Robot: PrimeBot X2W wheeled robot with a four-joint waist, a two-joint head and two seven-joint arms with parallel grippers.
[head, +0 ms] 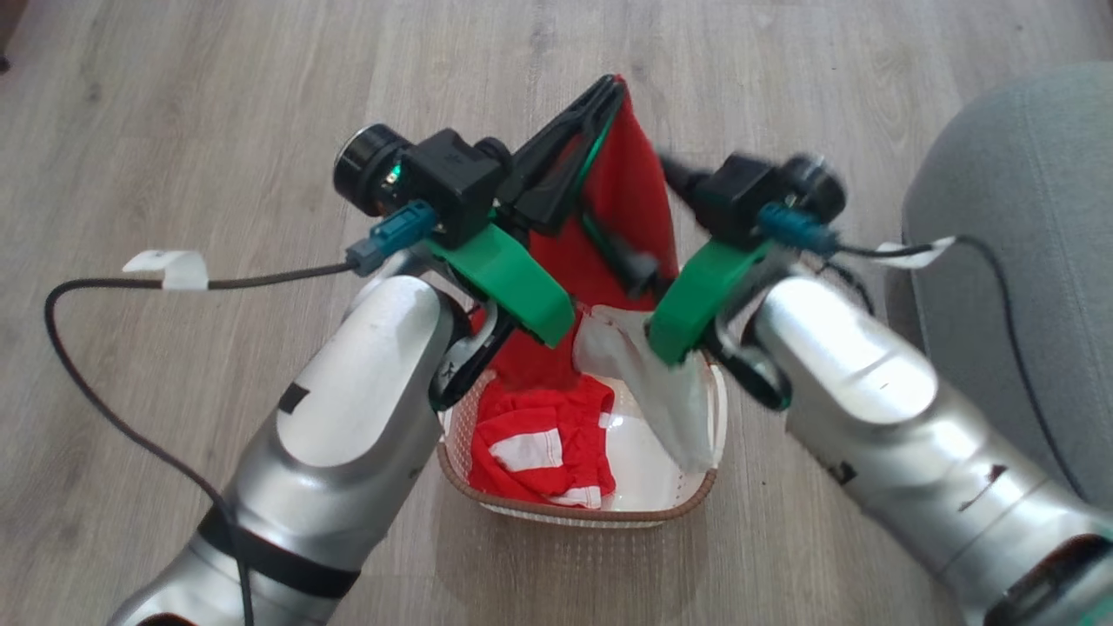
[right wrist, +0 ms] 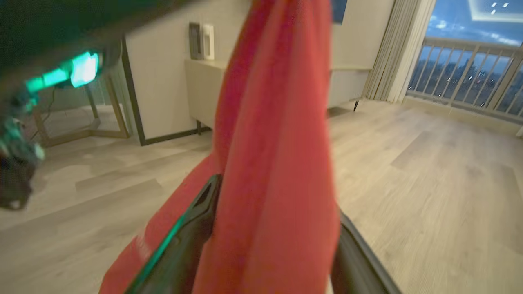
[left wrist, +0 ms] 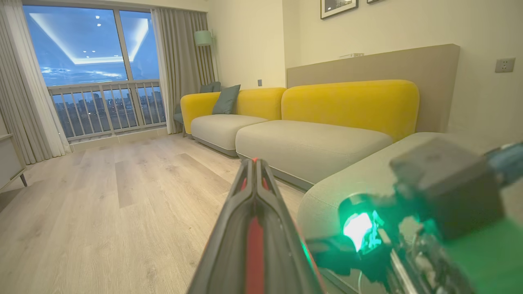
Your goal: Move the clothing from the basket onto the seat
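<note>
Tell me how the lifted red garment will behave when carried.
Probably floppy: the red garment hangs in long folds from the left gripper. Likely light, since one pinched edge carries it. Its lower end reaches into the basket, so it may drag or snag.

red garment (head: 630, 200) hanging above basket (head: 591, 515) | red-white garment (head: 539, 443), apparently thin white one (head: 674, 404), inside | grey seat (head: 1017, 217) beside
</note>
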